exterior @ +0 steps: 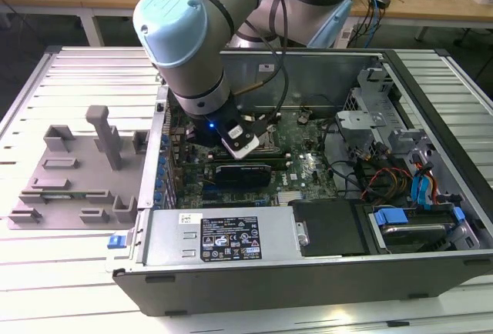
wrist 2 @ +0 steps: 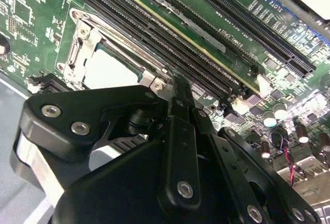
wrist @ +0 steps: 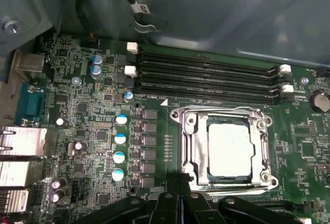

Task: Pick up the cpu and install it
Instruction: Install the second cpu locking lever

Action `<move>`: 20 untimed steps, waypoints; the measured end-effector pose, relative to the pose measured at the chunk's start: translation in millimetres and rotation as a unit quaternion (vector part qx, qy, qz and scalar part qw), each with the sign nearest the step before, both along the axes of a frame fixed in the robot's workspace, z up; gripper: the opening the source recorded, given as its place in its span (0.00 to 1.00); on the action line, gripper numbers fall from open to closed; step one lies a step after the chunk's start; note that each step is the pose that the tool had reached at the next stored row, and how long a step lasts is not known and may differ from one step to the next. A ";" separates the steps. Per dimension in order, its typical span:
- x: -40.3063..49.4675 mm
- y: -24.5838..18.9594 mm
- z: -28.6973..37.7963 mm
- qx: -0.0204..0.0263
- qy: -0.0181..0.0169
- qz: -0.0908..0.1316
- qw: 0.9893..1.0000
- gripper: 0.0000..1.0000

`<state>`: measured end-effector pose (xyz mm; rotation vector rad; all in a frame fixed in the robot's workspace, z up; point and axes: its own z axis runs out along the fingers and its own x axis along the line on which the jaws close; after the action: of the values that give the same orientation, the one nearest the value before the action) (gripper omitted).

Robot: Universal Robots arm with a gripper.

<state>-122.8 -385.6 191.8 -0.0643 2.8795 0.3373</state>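
While the cpu [wrist: 229,149] lies flat inside the metal socket frame [wrist: 188,131] on the green motherboard [wrist: 93,115], we see the gripper [wrist: 178,188] poised just beside that frame.

We note its black fingers [wrist 2: 178,100] drawn together with nothing between them in both wrist views; in the exterior view the arm [exterior: 189,34] reaches down into the open computer case [exterior: 308,261], well apart from the grey fixture blocks [exterior: 77,168].

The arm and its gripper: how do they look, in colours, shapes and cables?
The arm is built of thick round segments, silver-grey metal with pale blue end caps. A black cable runs along it toward the wrist, where a small blue light glows. The gripper is matte black, made of angular linked plates joined by silver screws and pins.
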 end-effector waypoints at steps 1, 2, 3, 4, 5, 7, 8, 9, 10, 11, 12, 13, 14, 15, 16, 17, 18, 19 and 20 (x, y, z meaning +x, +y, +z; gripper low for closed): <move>0.0 0.0 0.0 0.000 0.000 0.000 1.000 0.11; 0.0 0.0 0.0 0.000 0.000 0.000 1.000 0.11; -0.1 0.0 0.8 0.000 0.000 0.000 1.000 0.11; -0.1 0.0 1.8 -0.001 0.001 0.000 1.000 0.11; 0.0 0.1 3.0 -0.002 0.001 0.000 1.000 0.11; 0.0 0.0 5.1 -0.005 0.004 0.000 1.000 0.11; 0.0 0.0 5.1 -0.005 0.004 0.000 1.000 0.11; 0.0 -0.1 4.8 -0.005 0.004 0.000 1.000 0.11; 0.1 0.0 4.4 -0.005 0.003 0.000 1.000 0.11; 0.1 0.0 3.0 -0.005 0.003 0.000 1.000 0.11; 0.0 -0.1 2.7 -0.005 0.003 0.000 1.000 0.11; 0.0 -0.1 2.7 -0.005 0.003 0.000 1.000 0.11; 0.0 -0.1 2.7 -0.005 0.003 0.000 1.000 0.11; 0.0 -0.1 2.6 -0.005 0.003 0.000 1.000 0.11; 0.0 -0.1 2.5 -0.005 0.003 0.000 1.000 0.11; 0.0 -0.1 2.5 -0.006 0.003 0.000 1.000 0.11; 0.0 -0.1 2.5 -0.006 0.003 0.000 1.000 0.11; 0.1 0.0 3.5 -0.006 0.003 0.000 1.000 0.11; 0.2 0.0 6.5 -0.006 0.003 0.000 1.000 0.11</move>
<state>-122.6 -385.6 198.3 -0.0653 2.8874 0.3218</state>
